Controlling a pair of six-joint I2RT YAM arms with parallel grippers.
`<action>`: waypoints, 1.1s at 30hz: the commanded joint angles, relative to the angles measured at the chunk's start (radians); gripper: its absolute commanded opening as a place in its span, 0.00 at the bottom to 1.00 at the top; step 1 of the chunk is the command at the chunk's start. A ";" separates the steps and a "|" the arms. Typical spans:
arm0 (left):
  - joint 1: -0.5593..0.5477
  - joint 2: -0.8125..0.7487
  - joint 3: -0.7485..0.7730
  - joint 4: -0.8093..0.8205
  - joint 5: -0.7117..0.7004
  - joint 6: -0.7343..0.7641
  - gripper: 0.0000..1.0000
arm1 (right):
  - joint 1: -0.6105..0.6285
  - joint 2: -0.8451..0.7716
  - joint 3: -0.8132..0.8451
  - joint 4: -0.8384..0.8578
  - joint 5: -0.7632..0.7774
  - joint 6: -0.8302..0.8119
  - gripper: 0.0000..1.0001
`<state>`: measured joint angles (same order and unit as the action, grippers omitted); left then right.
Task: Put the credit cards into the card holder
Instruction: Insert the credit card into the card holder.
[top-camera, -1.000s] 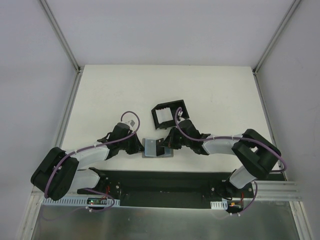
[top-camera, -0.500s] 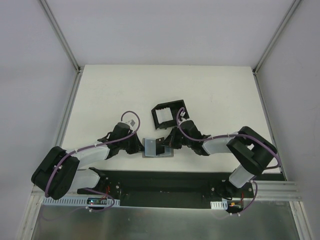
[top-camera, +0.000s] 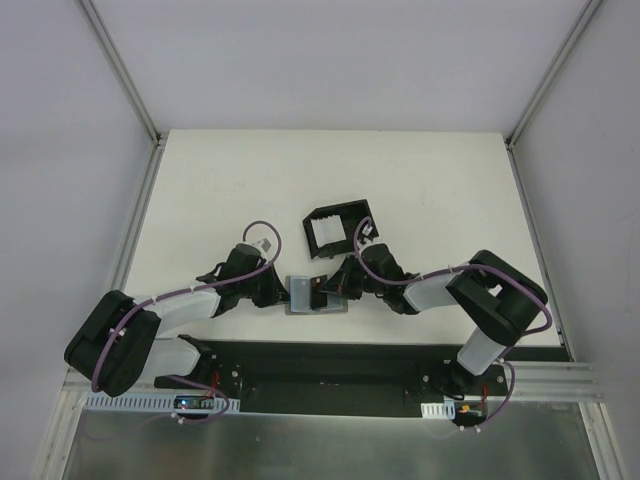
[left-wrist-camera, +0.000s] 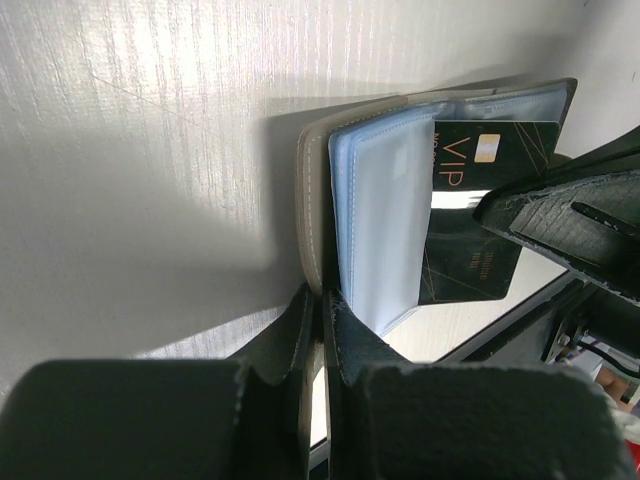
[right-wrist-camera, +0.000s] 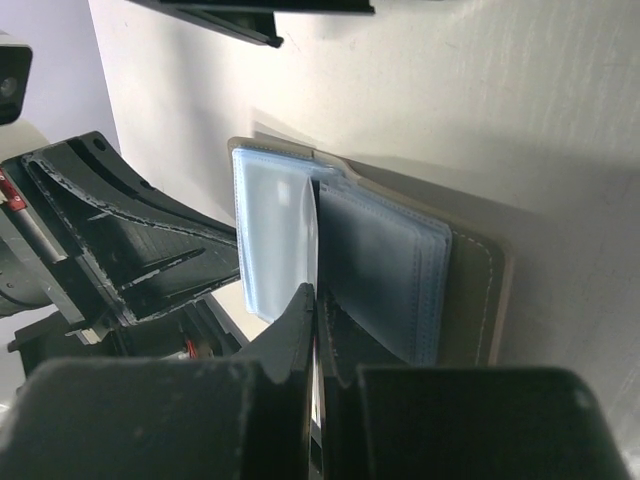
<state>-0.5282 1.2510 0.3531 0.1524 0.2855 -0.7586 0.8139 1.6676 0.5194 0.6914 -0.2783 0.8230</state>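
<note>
A grey wallet (top-camera: 303, 293) lies open near the table's front edge, with light blue plastic sleeves (left-wrist-camera: 380, 220) inside. A dark card marked VIP (left-wrist-camera: 478, 225) sticks half out of the sleeves. My left gripper (left-wrist-camera: 325, 300) is shut on the wallet's grey cover edge (left-wrist-camera: 312, 200); in the top view it sits at the wallet's left side (top-camera: 279, 293). My right gripper (right-wrist-camera: 316, 298) is shut on the dark card, seen edge-on between sleeves (right-wrist-camera: 275, 235) and wallet (right-wrist-camera: 480, 290); from above it sits at the wallet's right (top-camera: 335, 290). An open black box stands just beyond the wallet.
The black box's edge (right-wrist-camera: 250, 15) shows at the top of the right wrist view. The left gripper's fingers (right-wrist-camera: 120, 240) show at the left there. The black base rail (top-camera: 330, 365) runs along the front edge. Grey walls stand on both sides.
The right arm's elbow and forearm have shifted slightly left and forward. The wallet and the left gripper have stayed in place.
</note>
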 joint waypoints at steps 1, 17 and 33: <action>0.004 0.027 -0.028 -0.108 -0.069 0.041 0.00 | 0.011 -0.023 -0.025 -0.032 0.011 0.011 0.00; 0.004 0.013 -0.016 -0.108 -0.060 0.085 0.00 | 0.005 0.078 0.088 -0.147 -0.042 -0.010 0.01; 0.004 0.011 -0.022 -0.106 -0.054 0.087 0.00 | 0.047 -0.083 0.155 -0.504 0.163 -0.143 0.31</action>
<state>-0.5282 1.2472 0.3538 0.1532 0.2863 -0.7254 0.8490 1.6260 0.6266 0.3801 -0.2119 0.7650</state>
